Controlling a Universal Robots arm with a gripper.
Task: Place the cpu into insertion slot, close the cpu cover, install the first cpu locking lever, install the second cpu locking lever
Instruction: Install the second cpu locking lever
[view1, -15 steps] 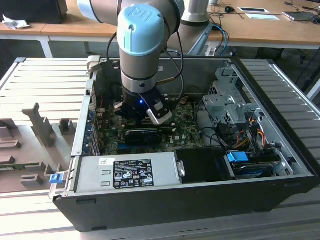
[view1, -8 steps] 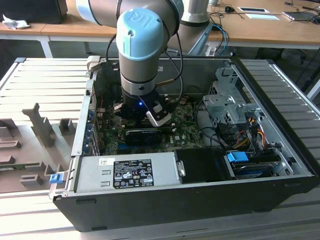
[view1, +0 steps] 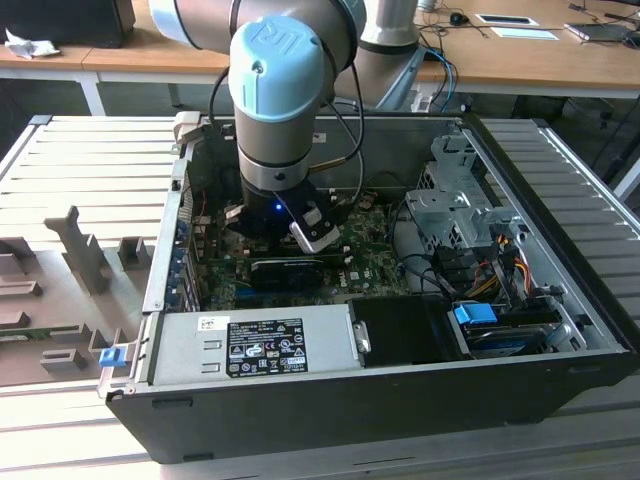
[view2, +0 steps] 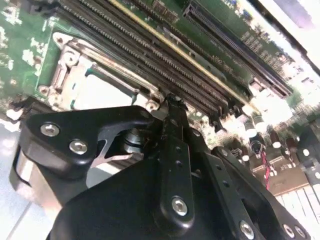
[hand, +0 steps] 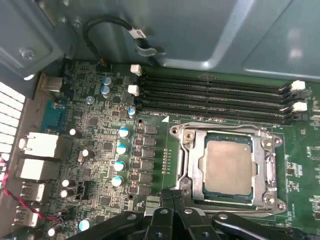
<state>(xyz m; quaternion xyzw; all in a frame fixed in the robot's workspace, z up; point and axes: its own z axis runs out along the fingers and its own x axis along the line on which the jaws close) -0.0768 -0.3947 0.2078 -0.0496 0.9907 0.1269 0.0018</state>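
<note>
- Silvery-beige cpu (hand: 227, 167) lies flat, face up, inside the insertion slot (hand: 280, 205), on the green motherboard (hand: 100, 145) just beside the long black memory slots (hand: 215, 97).
- Orientation: the chip is close to square, so it has no marked long axis. Its edges sit square to the socket rim, and one pair runs parallel to the memory slots.
- The cpu cover (hand: 263, 167), a silver frame plate, appears to be lying down over the chip, with the chip showing through its window.
- A thin lever rod (hand: 220, 126) runs along a socket edge at right angles to the memory slots. I cannot tell whether it is hooked home.
- Gripper (hand: 173, 200): in both wrist views the black fingers are brought together, with no visible gap and nothing held between them. The tip (view2: 172, 107) sits at a corner of the socket, close to or touching its metal frame; contact is not resolved.
- In the exterior view the gripper (view1: 300, 235) is low inside the open computer case (view1: 400, 400), toward the exterior view's left, pointing down at the board.
- Judgement on the step: placing the chip and closing the cover look done, so the work in hand is at the locking levers.
- Judgement on what lever work calls for: a precise push with the closed fingertip on a thin springy rod, kept clear of the chip and of the memory slots.
</note>
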